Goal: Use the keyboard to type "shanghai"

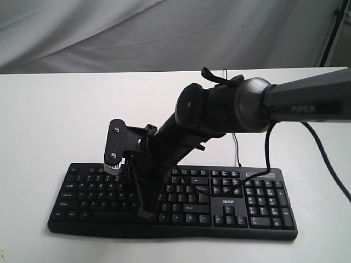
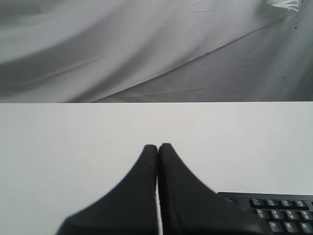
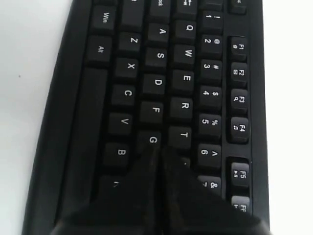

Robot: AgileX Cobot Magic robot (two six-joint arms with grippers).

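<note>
1. While the right arm (image 1: 307,104) reaches in from the right of the exterior view, the right pincer (image 3: 159,151) points down at the keyboard (image 1: 219,204), with its fingers pressed together, closed on nothing.
2. In the right wrist view the tips sit just beside the G key (image 3: 153,140) and T key (image 3: 183,134) and cover the key next to G. Whether they touch it, cannot tell.
3. The keyboard lies flat on the white surface (image 1: 55,115), low in the exterior view, number pad to the right. A thin cable (image 1: 237,153) runs back from its rear edge.
4. The left pincer (image 2: 158,147) is closed too, empty, over bare surface. A keyboard corner shows beside it.
5. Grey cloth (image 1: 109,33) hangs behind the surface.
</note>
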